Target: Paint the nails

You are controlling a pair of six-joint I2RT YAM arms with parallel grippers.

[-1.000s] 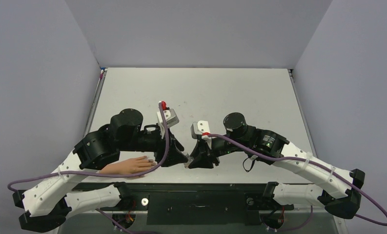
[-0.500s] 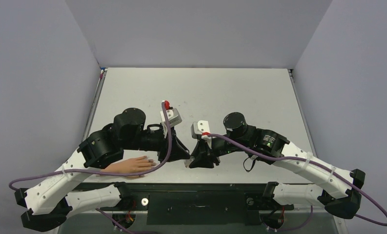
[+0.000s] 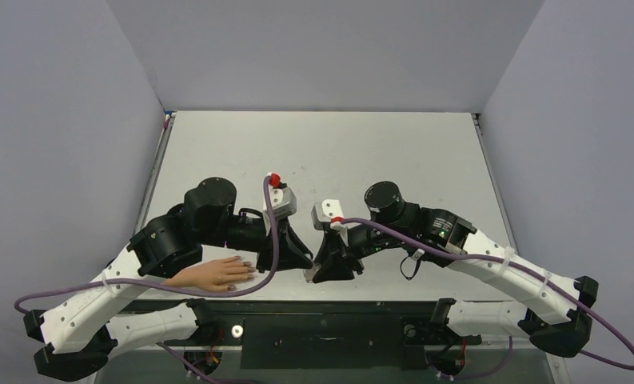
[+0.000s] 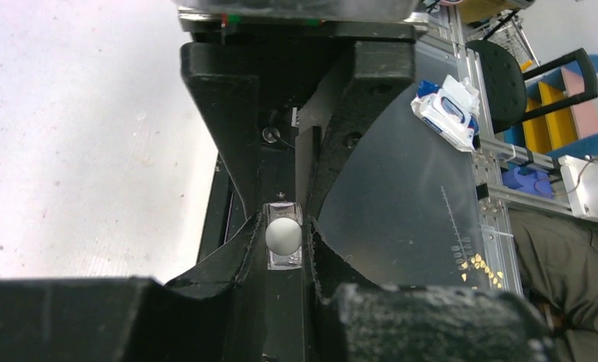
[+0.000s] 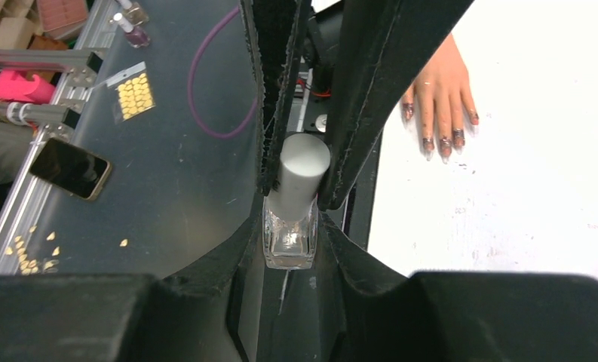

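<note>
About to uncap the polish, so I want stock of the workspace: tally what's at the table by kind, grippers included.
fake hand: 1
clear bottle, white-capped: 1
grippers: 2, the left gripper and the right gripper, both shut on the clear bottle
Total: 4

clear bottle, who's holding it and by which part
Both: the right gripper clamps the clear bottle by its glass body, the left gripper clamps its white cap.
</note>
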